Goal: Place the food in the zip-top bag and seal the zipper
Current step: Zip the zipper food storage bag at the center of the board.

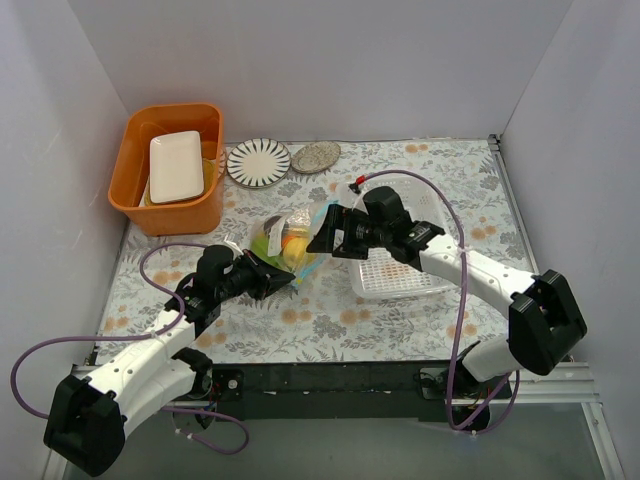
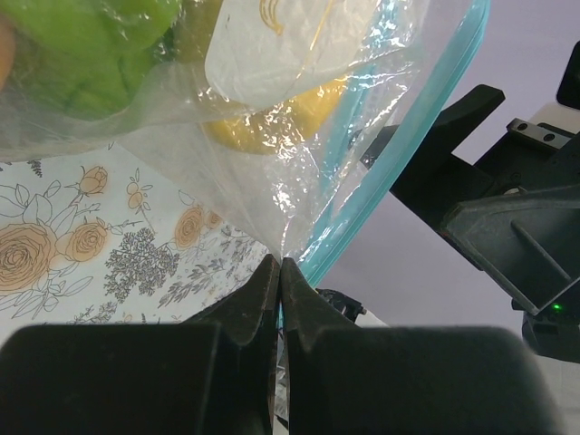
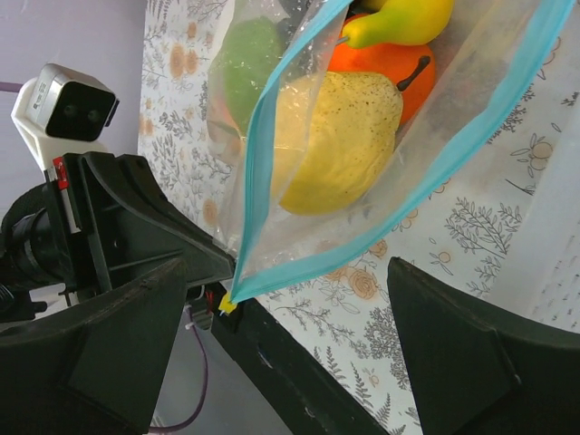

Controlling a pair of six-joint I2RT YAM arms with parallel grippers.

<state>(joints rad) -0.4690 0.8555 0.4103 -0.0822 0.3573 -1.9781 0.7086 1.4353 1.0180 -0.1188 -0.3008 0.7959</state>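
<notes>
Holding: my left tool [image 2: 279, 272], clamped on the zip-top bag [image 1: 283, 240] corner
Right tool [image 3: 290, 308]: spread wide, gripping nothing, flanking the zipper [image 3: 258, 163]
Bag: clear, crinkly, food [image 3: 335, 136] inside, over the surface [image 1: 400, 320]
Axis: tool to tool, mouth gaping rightward

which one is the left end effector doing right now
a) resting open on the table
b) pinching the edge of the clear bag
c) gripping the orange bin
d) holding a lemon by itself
B: the left wrist view shows the left end effector shut on the edge of the bag, right beside its blue zipper strip, with fruit inside the bag above.
</notes>
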